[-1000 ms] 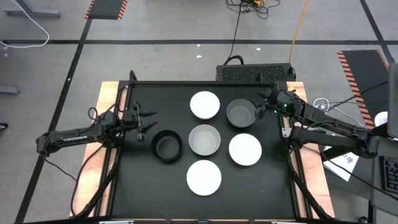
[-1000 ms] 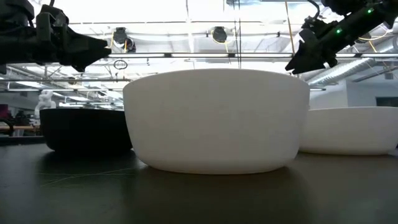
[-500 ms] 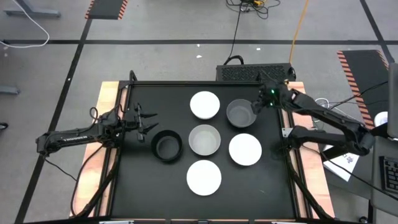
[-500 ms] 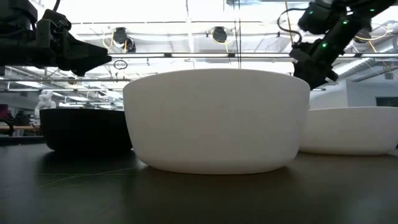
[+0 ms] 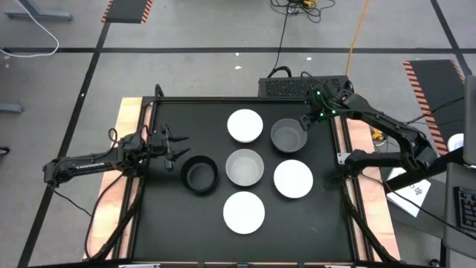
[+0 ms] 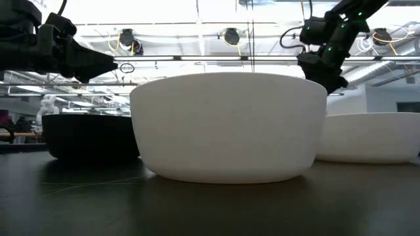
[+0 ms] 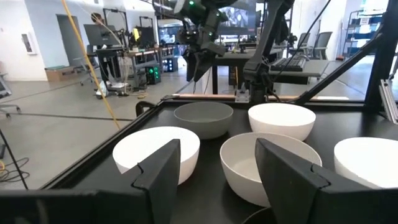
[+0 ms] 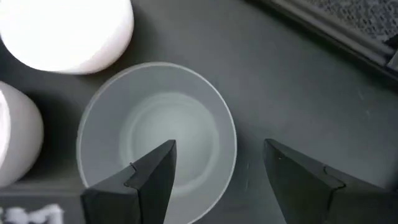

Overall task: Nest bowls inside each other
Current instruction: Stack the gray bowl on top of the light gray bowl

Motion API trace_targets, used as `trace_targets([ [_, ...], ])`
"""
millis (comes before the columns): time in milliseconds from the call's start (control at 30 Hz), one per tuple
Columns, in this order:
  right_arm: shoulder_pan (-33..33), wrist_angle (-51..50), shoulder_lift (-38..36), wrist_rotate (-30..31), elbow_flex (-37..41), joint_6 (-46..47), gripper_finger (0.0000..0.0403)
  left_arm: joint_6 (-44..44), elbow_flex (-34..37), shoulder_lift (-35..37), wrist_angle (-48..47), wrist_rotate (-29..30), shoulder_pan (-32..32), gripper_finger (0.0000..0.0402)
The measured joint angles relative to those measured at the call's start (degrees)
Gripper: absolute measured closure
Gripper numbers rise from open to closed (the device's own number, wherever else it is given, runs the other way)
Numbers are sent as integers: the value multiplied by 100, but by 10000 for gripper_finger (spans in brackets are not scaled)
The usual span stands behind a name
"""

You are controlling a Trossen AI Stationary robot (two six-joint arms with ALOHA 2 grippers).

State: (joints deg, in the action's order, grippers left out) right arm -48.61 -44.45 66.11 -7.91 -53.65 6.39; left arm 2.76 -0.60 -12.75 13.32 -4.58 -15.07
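Six bowls stand apart on the black table (image 5: 163, 223), each on its base. They are a white bowl (image 5: 245, 125) and a grey bowl (image 5: 288, 135) at the far side, a black bowl (image 5: 199, 174), a light grey bowl (image 5: 245, 167) and a white bowl (image 5: 292, 179) in the middle row, and a white bowl (image 5: 244, 211) nearest. My right gripper (image 8: 217, 168) hangs open above the grey bowl (image 8: 158, 134), slanting down over its far right rim, touching nothing. My left gripper (image 5: 177, 145) is open and level, up and to the far left of the black bowl.
A raised black frame (image 5: 223, 100) runs round the table, with wooden strips (image 5: 123, 126) outside it. A black box (image 5: 301, 85) sits behind the far edge. Cables trail on the floor. Bare tabletop lies at the near left and near right.
My right arm has swung toward the table's far edge, and its gripper has tipped from slanting down to slanting more steeply down over the grey bowl's far right side. Its fingers stay open. No bowl has moved.
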Motion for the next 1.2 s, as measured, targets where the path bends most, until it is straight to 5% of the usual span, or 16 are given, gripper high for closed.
trace_targets([
  [467, -3, 257, 1007, -133, 0, -168, 170, -9, 0, 0, -81, 0, -1, 190],
  [1200, 261, 70, 1366, -288, 2, -250, 170, -4, 0, 0, -83, 0, -2, 190],
])
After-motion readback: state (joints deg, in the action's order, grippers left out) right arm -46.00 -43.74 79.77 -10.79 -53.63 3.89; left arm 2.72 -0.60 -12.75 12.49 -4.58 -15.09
